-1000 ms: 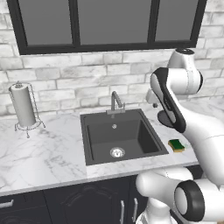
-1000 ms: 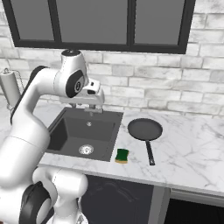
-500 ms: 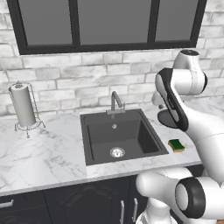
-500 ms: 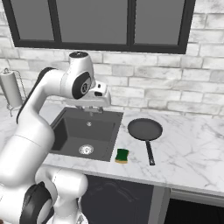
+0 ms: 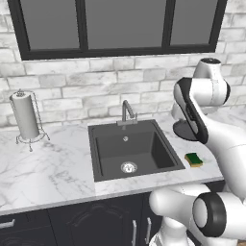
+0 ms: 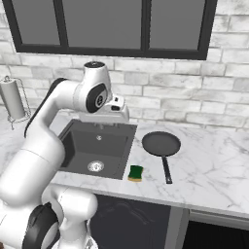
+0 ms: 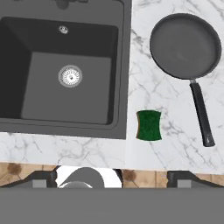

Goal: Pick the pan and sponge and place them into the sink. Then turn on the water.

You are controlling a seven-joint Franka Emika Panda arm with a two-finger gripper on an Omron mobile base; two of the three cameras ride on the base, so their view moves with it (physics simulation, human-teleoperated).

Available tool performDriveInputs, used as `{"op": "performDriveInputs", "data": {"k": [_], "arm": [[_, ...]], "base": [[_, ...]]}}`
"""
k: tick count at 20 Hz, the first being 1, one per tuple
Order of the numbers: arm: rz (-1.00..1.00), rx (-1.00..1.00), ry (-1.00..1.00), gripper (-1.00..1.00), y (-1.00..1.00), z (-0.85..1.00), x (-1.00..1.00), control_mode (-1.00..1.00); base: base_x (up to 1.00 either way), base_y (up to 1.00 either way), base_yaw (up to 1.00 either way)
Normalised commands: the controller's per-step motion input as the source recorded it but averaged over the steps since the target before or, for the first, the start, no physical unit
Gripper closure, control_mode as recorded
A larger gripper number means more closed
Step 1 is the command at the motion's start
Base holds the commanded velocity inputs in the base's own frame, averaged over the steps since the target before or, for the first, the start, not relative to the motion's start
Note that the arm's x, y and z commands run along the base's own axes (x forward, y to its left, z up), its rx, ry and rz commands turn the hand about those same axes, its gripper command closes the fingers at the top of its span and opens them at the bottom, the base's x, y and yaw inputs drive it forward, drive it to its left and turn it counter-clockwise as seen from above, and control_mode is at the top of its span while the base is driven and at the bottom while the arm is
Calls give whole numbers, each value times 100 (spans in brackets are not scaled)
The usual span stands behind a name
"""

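Since a second ago my arm has swung rightward, from above the sink [image 6: 80, 163] toward the side where the pan [image 6: 161, 144] lies, and my hand has stayed at about the same height over the counter [image 6: 209, 165]. Pan, sponge [image 6: 135, 172] and sink lie where they did.

That pan sits flat on the marble just right of the sink, its long handle [image 7: 201, 113] pointing toward the counter's front edge. My forearm hides most of it in the left base view, leaving only a dark sliver. Between sink and pan handle, close to the sink's front right corner, the sponge lies green side up. Nothing is in the basin but the silver drain [image 7: 70, 76]. Behind the sink the faucet [image 5: 127, 112] stands, with no stream to be seen. Far left of the sink stands a paper towel roll [image 5: 25, 116] on its wire stand.

My fingers can be made out at the bottom edge of the hand view, and they are spread wide.
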Motion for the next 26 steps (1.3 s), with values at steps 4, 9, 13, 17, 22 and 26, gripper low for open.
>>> {"op": "performDriveInputs", "data": {"k": [4,9,13,17,22,26], "arm": [[-1,-1,9,-100,-11,-24,-2,-100],[-1,0,8,-100,-15,-24,0,-100],[-2,1,4,-100,-16,-25,0,-100],[-1,4,0,-100,-16,-24,0,-100],[0,1,1,-100,-19,-24,1,-100],[0,0,5,-100,-19,-20,3,-100]], "base": [[0,0,0],[0,0,0],[0,0,0],[0,0,0],[0,0,0],[0,0,0]]}}
